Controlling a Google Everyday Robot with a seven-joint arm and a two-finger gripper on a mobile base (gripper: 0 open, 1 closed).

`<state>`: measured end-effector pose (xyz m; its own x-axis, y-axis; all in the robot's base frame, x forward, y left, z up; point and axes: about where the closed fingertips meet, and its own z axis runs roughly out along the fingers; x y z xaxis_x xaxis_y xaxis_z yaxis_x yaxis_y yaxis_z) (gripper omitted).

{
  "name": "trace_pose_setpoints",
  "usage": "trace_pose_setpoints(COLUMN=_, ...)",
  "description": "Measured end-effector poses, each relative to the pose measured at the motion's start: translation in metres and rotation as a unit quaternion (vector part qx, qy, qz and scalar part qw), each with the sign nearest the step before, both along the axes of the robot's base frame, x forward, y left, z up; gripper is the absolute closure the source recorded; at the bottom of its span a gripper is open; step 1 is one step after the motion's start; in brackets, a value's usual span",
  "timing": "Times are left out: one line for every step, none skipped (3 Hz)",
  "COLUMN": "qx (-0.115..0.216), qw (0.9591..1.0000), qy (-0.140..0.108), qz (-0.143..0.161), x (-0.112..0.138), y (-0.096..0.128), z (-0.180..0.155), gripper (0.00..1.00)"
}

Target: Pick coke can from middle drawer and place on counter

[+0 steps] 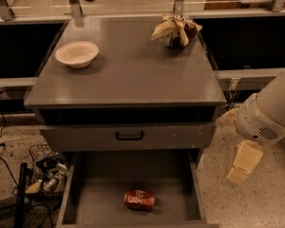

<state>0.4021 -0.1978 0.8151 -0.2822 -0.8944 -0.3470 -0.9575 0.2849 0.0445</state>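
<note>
The coke can lies on its side on the floor of the open middle drawer, near the front and a little right of centre. The drawer is pulled out below the closed drawer front with the black handle. The counter is the grey cabinet top above. My gripper hangs from the white arm to the right of the cabinet, outside the drawer's right wall, above the speckled floor and apart from the can. It holds nothing that I can see.
A white bowl stands on the counter's back left. A tan and brown snack bag lies at its back right. A wire basket of clutter and cables sits on the floor left of the drawer.
</note>
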Motion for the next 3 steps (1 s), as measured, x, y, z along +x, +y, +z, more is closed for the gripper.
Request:
trace_pose_setpoints(qx=0.019, qw=0.9996, qy=0.023, qz=0.002, x=0.002, y=0.008, z=-0.029, gripper=0.00)
trace_pose_setpoints(qx=0.030, qw=0.9986, qy=0.042, qz=0.006, x=0.003, y=0.014, z=-0.052, gripper=0.00)
trace_pose_setpoints(qx=0.032, qw=0.9985, qy=0.045, qz=0.006, x=0.003, y=0.015, z=-0.055, gripper=0.00)
